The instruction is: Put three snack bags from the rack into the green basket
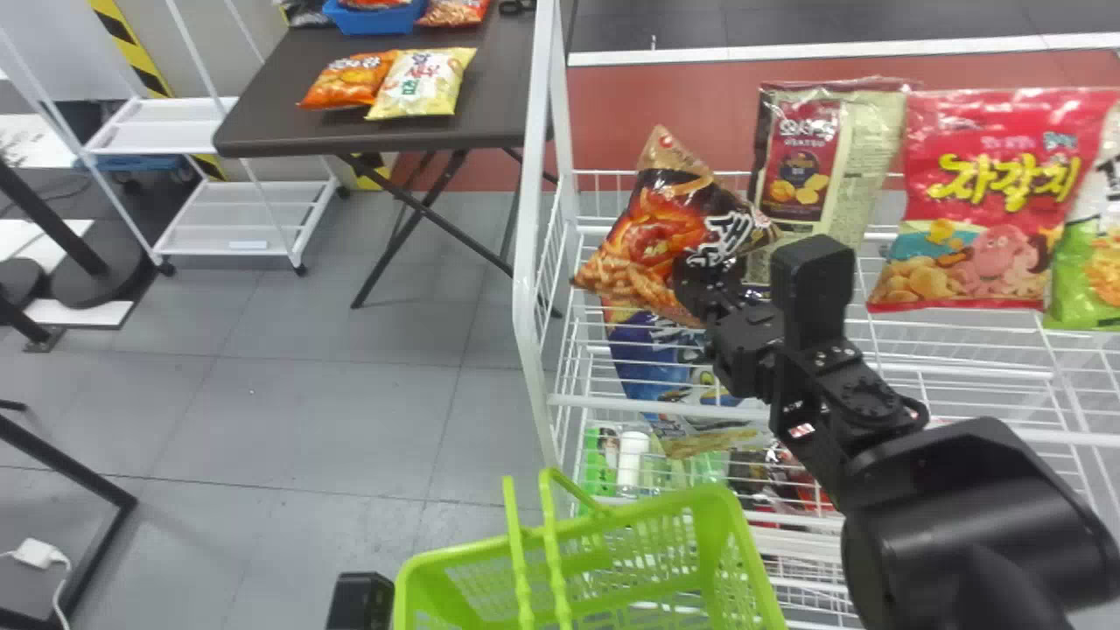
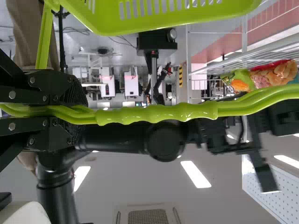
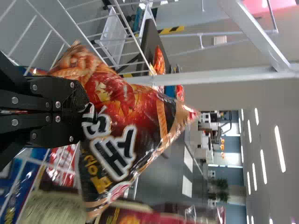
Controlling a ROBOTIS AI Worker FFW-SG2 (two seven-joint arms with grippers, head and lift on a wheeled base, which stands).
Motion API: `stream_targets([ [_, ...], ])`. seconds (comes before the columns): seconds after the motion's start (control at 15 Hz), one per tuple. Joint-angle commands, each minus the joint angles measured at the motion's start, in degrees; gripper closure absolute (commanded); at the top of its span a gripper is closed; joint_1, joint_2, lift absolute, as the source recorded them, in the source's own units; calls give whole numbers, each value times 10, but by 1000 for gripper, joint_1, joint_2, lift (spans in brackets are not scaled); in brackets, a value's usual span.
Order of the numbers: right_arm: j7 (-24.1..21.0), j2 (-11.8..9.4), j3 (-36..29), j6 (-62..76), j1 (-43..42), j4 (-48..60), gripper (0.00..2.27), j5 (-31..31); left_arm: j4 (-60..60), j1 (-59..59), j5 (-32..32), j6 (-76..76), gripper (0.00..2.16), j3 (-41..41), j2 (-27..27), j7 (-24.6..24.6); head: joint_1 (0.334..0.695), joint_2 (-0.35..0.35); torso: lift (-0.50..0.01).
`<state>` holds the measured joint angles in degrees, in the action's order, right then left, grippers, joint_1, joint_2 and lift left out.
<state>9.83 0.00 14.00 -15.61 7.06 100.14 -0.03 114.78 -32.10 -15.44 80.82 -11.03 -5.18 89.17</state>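
my right tool [image 1: 694, 284] pinches the brown-and-orange snack bag [image 1: 652, 232] above the white wire rack's [image 1: 523, 280] left end, near the upright chip bag [image 1: 801, 166]. my left tool [image 2: 77, 112] is clamped on the handles [image 2: 159, 113] of the green basket [image 1: 647, 509].

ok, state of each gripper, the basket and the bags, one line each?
left gripper: shut on the basket handles
right gripper: shut on the brown-and-red bag
green basket: held by raised handles
brown-and-red bag: gripped, tilted
pink-red bag: upright on rack
orange bag, yellow bag: lying on table
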Motion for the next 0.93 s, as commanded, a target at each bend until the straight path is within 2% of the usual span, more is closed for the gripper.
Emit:
stream_targets([
  [0.0,10,-10,-32,-5,69,97,2253,-23,0,14,0,0,2148,-13,0,-1,695,69,0],
  [0.2,24,-21,-65,-14,165,216,2253,-38,-2,32,1,4,2148,-16,0,-7,695,27,0],
  [0.53,74,-28,-122,-185,314,371,2253,-97,-16,59,4,7,2148,-14,1,-16,695,-46,0],
  [0.73,108,-28,-138,-315,350,427,2253,-135,-24,74,6,12,2148,-10,1,-19,695,-59,0],
  [0.87,111,-28,-136,-360,354,437,2253,-146,-25,76,8,12,2148,-8,1,-20,695,-46,0],
])
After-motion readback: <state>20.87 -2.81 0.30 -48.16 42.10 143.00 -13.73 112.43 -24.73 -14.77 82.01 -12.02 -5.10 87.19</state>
